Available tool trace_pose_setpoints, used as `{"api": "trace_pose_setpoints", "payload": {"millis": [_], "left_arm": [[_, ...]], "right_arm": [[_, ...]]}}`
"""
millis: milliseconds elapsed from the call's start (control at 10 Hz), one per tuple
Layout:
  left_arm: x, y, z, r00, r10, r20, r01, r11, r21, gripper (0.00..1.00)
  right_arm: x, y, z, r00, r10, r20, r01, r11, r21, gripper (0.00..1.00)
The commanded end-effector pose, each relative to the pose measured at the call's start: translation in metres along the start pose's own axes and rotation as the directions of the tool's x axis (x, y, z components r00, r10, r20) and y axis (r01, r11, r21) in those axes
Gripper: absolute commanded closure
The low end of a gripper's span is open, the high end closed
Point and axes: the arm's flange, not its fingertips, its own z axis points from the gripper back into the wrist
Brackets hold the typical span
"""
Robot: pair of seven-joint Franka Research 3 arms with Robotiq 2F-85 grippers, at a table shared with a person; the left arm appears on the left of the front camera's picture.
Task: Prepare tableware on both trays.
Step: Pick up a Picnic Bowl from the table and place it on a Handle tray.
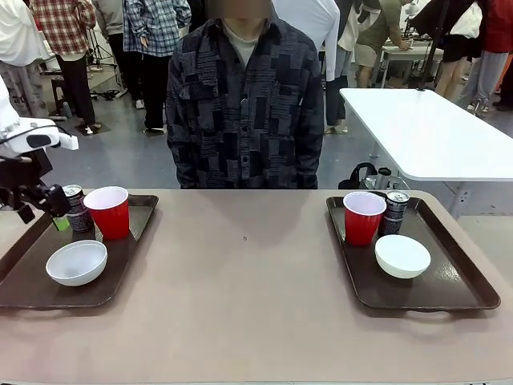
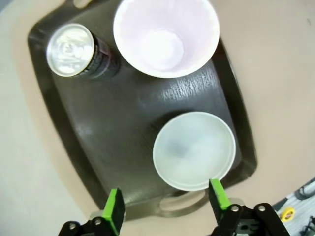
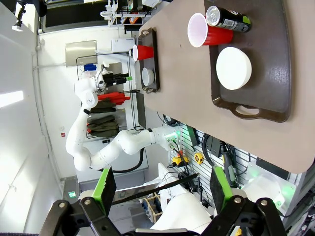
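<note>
When drawing the left gripper point(image 1: 58, 212) off the left tray point(image 1: 120, 277), lift straight up first and only then swing left, away from the left can point(image 1: 76, 207) standing just beside the green pads in the front view. Seems the right call because the left tray looks fully set, so likely nothing left to grasp there. Jaws apart and empty in the left wrist view, left gripper point(image 2: 165, 190) poised above the near end of the tray, over the rim of the left bowl point(image 2: 193, 150). Keep the fingers spread during the rise, avoid any sideways sweep at can height, and steer clear of the left cup point(image 1: 108, 211), just right of the can at the far end. Right gripper point(image 3: 162, 174) also spread wide and holding nothing, high above and well apart from the right tray point(image 3: 275, 59); best left parked there. Now the count, taken from the front view. Two trays on the surface point(image 1: 248, 281), one at the left and one at the right point(image 1: 453, 281), well apart. Two red cups, one per tray, the right cup point(image 1: 363, 216) at the far left corner of its tray. Two cans, the right can point(image 1: 395, 210) just right of that cup. Two white bowls, each nearer than its cup, the right bowl point(image 1: 402, 256) close to both neighbours. One cup, one can, one bowl on each tray, all upright.
</note>
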Motion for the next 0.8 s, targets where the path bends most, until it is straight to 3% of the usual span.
{"api": "trace_pose_setpoints", "payload": {"millis": [0,700], "left_arm": [[0.001,-0.005,0.016,1.0,0.022,0.0,-0.022,1.0,-0.003,0.0],[0.0,-0.001,0.023,1.0,0.008,0.006,-0.008,1.0,-0.001,0.0]], "right_arm": [[-0.003,-0.002,-0.004,1.0,0.005,0.005,-0.005,1.0,-0.017,0.0],[-0.003,-0.002,-0.004,1.0,0.005,0.005,-0.005,1.0,-0.017,0.0]]}}
